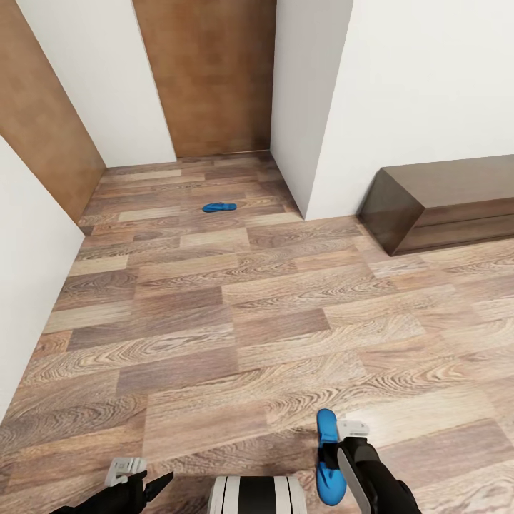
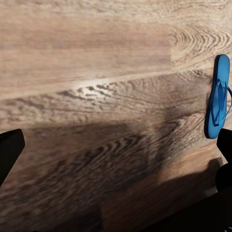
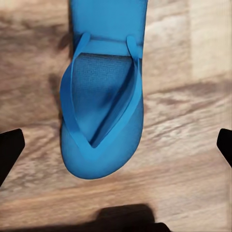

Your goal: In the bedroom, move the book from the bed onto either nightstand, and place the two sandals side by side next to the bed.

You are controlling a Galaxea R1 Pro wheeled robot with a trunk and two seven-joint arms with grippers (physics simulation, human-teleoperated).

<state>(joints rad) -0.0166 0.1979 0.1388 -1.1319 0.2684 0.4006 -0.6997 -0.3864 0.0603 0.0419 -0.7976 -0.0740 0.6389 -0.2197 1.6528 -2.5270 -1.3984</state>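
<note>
One bright blue sandal (image 1: 328,457) lies on the wood-plank floor right beside my right gripper (image 1: 341,464). In the right wrist view this sandal (image 3: 104,121) sits straps up between the widely parted dark fingertips (image 3: 10,147), and my right gripper (image 3: 116,145) is open with nothing in its grasp. The same sandal (image 2: 217,96) appears beyond my left gripper (image 2: 116,150), which is open over bare floor. My left gripper (image 1: 153,487) hangs low at the near left. The second sandal (image 1: 218,207) lies far ahead in the passage. The book, bed and nightstand are out of view.
A low dark brown wooden cabinet (image 1: 442,203) stands against the right wall. A white wall corner (image 1: 307,157) juts out beside the passage, which ends at a brown wooden panel (image 1: 214,78). Another white wall (image 1: 28,271) borders the left.
</note>
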